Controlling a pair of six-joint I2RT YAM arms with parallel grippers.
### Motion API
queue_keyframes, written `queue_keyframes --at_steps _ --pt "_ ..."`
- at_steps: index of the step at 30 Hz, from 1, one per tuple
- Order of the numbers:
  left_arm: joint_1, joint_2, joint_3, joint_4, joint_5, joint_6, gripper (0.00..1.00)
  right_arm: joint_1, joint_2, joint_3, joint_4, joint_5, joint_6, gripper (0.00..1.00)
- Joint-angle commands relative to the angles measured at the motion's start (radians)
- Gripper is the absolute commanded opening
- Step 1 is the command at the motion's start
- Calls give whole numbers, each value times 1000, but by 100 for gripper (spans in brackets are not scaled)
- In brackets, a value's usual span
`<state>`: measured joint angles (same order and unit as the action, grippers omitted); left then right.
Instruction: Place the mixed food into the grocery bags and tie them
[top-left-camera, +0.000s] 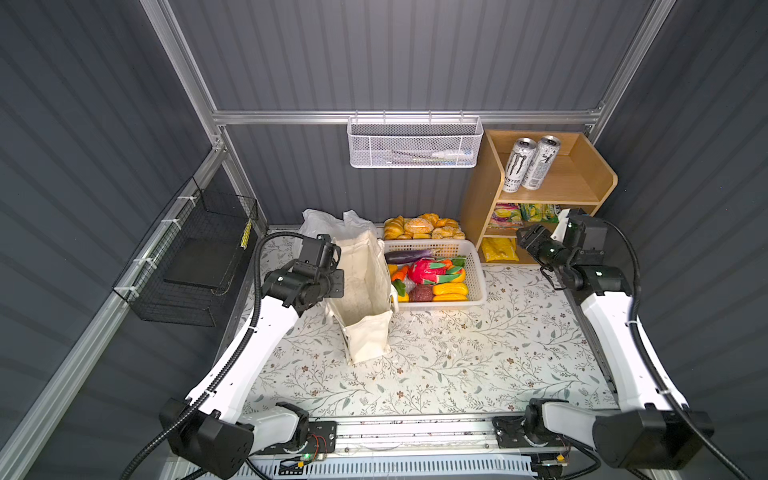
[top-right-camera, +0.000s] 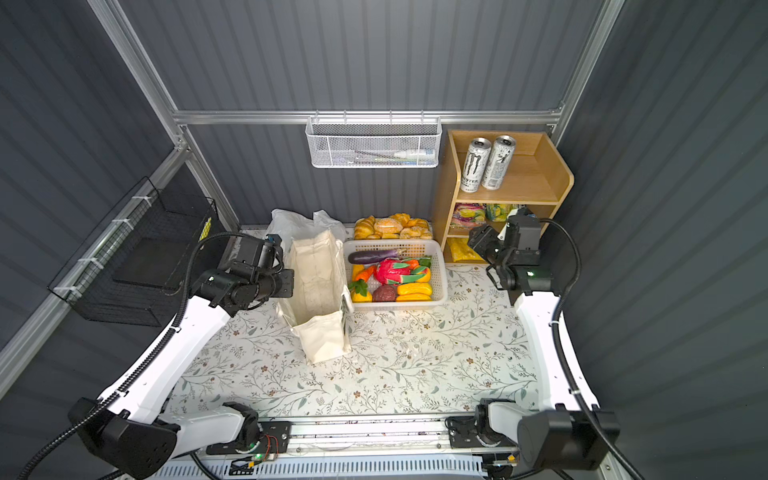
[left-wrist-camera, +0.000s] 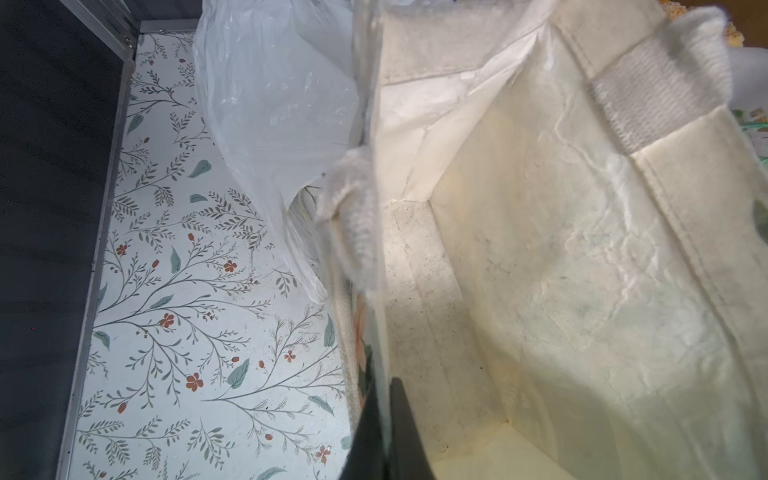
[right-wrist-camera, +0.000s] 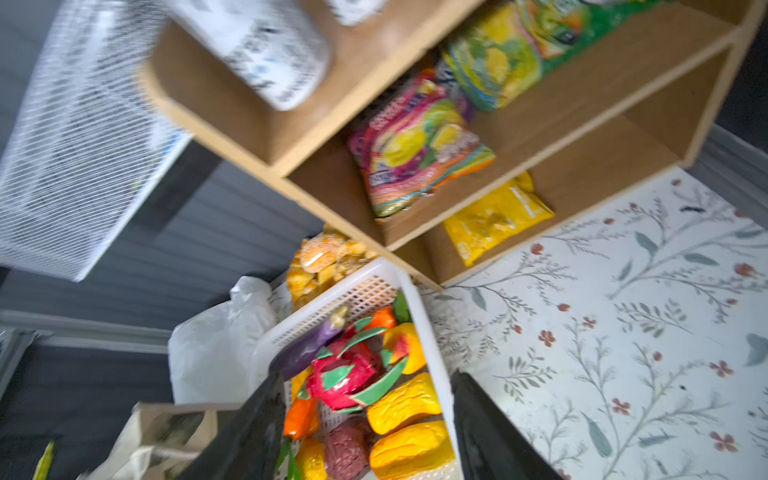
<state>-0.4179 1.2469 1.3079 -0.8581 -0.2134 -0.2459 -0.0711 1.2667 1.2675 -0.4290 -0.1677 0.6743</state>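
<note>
Toward the back of the bench, left of centre, the left gripper (left-wrist-camera: 384, 419) is clamped on the rim of the canvas bag (top-left-camera: 365, 291), which stands open; the plastic bag (top-left-camera: 320, 220) lies just behind it. The right gripper (top-left-camera: 524, 240) hangs with its jaws apart, empty, by the shelf (top-left-camera: 598, 178) in the back right corner, where snack packets (top-left-camera: 505, 216) sit. Toy produce (top-left-camera: 424, 270) fills the basket (top-left-camera: 477, 274) beside the canvas bag. The bench has a floral covering and the walls are dark and ribbed. A can (top-left-camera: 515, 166) reads "MONSTER"

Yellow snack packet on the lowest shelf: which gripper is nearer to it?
Right. The right gripper hovers open close beside the yellow snack packet; the left gripper is left of the basket, shut on the canvas tote.
</note>
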Motion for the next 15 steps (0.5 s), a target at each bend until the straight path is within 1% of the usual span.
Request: queue_keyframes --at_steps 1,5,11,15 --pt "1 -25 -12 16 55 17 0 -57 87 -12 85 -73 55 64" --pt "0 -22 -4 11 55 19 0 -106 203 17 188 -89 52 63" --pt "1 -10 7 22 62 20 0 -139 367 73 338 -105 30 64" --pt "0 0 11 28 67 22 0 -145 445 131 366 -101 4 64"
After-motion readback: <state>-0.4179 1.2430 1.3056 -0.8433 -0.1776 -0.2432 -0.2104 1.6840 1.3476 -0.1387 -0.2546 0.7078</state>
